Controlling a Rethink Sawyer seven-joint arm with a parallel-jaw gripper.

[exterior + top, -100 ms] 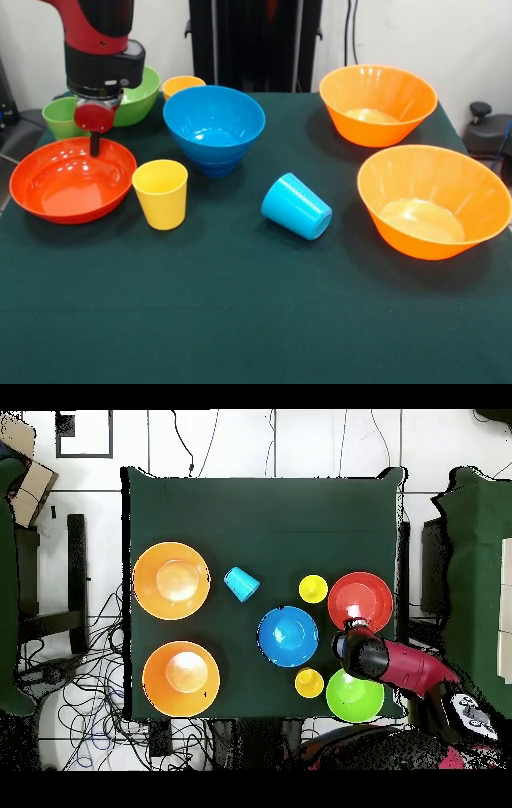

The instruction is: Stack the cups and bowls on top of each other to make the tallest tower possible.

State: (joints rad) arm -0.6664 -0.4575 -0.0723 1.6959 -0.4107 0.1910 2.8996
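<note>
My gripper (94, 144) hangs over the far rim of the red-orange bowl (48, 188); I cannot tell its state. To lift this wide, shallow, glossy bowl well, I judge I should pinch the rim squarely. Beside it stand 1 yellow cup (161, 194) and the light blue bowl (214, 122), seemingly nested on another blue piece.

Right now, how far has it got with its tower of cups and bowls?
Barely begun. The one thing that looks stacked is the light blue bowl, apparently sitting on a darker blue piece. In hand: the gripper hangs over the red-orange bowl, holding nothing I can see. Left: both orange bowls, the green bowl, the green cup, the yellow cups and the tipped blue cup.
</note>
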